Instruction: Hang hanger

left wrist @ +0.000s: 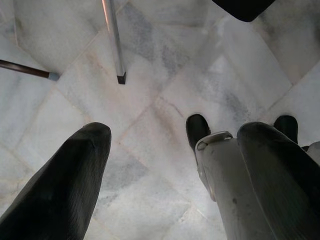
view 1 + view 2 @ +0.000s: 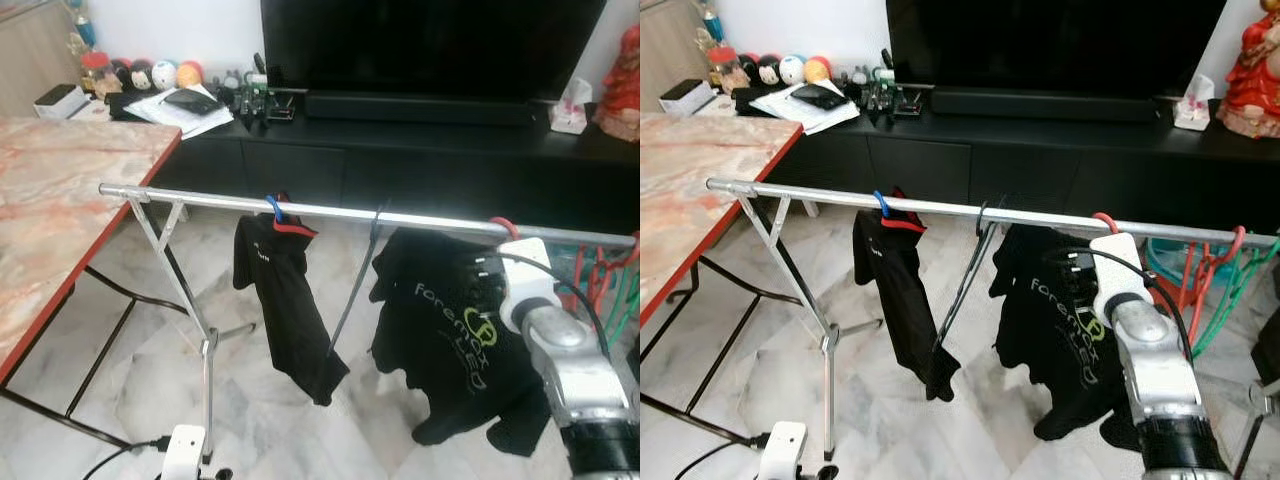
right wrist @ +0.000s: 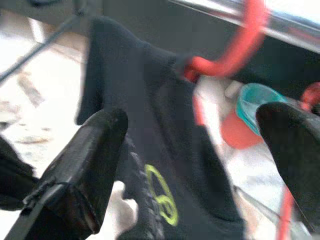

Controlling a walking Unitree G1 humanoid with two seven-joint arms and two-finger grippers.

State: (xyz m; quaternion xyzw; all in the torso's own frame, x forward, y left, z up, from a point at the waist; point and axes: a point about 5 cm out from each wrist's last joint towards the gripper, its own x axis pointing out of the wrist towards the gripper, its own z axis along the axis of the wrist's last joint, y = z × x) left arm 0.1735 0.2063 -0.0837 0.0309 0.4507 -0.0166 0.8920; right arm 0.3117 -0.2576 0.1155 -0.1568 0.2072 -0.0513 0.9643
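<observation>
On the silver rail (image 2: 330, 211) of a folding drying rack, a red hanger (image 2: 1104, 221) hooks over the bar toward the robot's right, carrying a black T-shirt (image 2: 450, 340) with green and white lettering. The shirt drapes down below the rail, its lower edge well above the marble floor (image 2: 260, 400). The right end effector (image 3: 195, 150) is raised just beside this shirt, its silver arm reaching up from the lower right; in the right wrist view its two black fingers (image 3: 82, 165) stand wide apart and released, with the shirt's shoulder and the red hook between and beyond them, touching neither as far as can be seen. That view is blurred.

Further along the rail toward the robot's left hangs a smaller black garment (image 2: 285, 300) with a red collar on a blue hanger (image 2: 272, 208). At the rail's far right end, more red and green hangers (image 2: 600, 275) cluster together.

The left end effector (image 1: 170, 175) hangs low, pointing down at the floor, its fingers spread and holding nothing; a rack leg (image 1: 114, 40) stands near it.

To the left stands a marble-topped bench (image 2: 60, 190) with a red edge. Behind the rack, a black TV cabinet (image 2: 400, 150) carries a television (image 2: 430, 45), papers and small figurines.
</observation>
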